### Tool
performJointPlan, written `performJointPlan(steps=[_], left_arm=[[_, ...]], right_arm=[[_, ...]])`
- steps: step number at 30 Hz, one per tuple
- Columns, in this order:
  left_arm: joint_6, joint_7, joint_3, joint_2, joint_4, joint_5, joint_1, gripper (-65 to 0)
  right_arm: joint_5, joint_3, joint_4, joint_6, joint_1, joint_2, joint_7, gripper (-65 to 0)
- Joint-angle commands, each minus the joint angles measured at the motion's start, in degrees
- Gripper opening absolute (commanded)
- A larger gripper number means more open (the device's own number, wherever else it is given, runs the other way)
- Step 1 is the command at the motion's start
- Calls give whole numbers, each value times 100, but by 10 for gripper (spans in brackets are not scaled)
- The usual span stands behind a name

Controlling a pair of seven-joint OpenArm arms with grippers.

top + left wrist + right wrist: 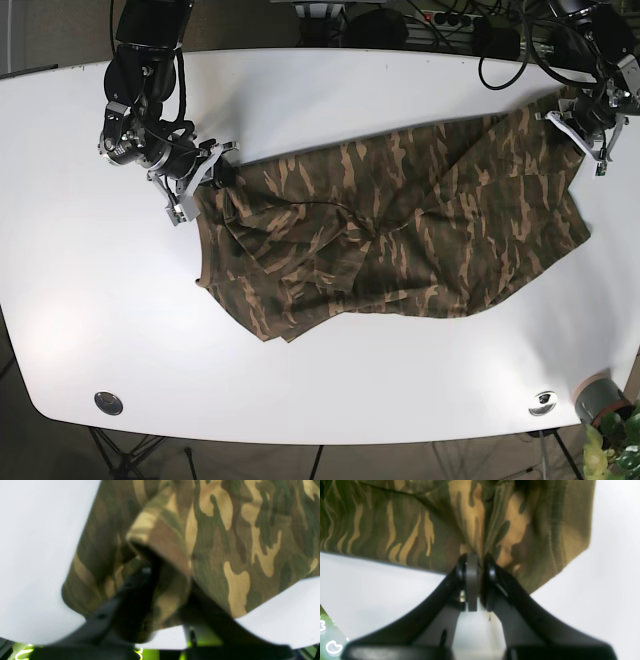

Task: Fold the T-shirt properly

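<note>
A camouflage T-shirt [400,230] lies spread and rumpled across the middle of the white table [350,100]. On the right of the base view, my left gripper [583,127] holds the shirt's far right corner. In the left wrist view the left gripper [170,582] is shut on a fold of the T-shirt [225,530], which drapes over its fingers. My right gripper [205,172] sits at the shirt's upper left edge. In the right wrist view the right gripper [478,563] pinches the T-shirt [395,530] edge tightly, just above the table.
Round metal fittings [107,402] sit near the table's front corners. A potted plant [610,430] stands off the front right corner. Cables [500,45] hang behind the table's back edge.
</note>
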Motion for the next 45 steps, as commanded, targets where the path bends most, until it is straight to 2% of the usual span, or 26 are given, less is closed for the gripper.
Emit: performJointPlan(steps=[1, 15, 20, 25, 32, 38, 45], left_arm=[[3, -291, -59, -111, 86, -60, -19, -650], [3, -432, 64, -111, 271, -60, -203, -650], [47, -423, 503, -138, 376, -60, -898, -650], [55, -423, 908, -155, 359, -16, -1856, -650], [20, -98, 1444, -111, 376, 661, -3183, -650], [47, -28, 1919, -102, 16, 969, -4335, -650], [47, -45, 1928, -94, -652, 1215, -5619, -650]], right_arm=[[-139, 21, 60, -18, 24, 57, -104, -628], [-156, 205, 192, -44, 208, 101, -104, -628], [-165, 179, 254, -62, 709, 320, -130, -628], [-191, 179, 201, -62, 1254, 426, -130, -628], [-174, 179, 166, -62, 1958, 681, -130, -628], [-183, 170, 8, -62, 2749, 901, -130, -628], [-191, 65, -397, -71, 3725, 1200, -130, -628]])
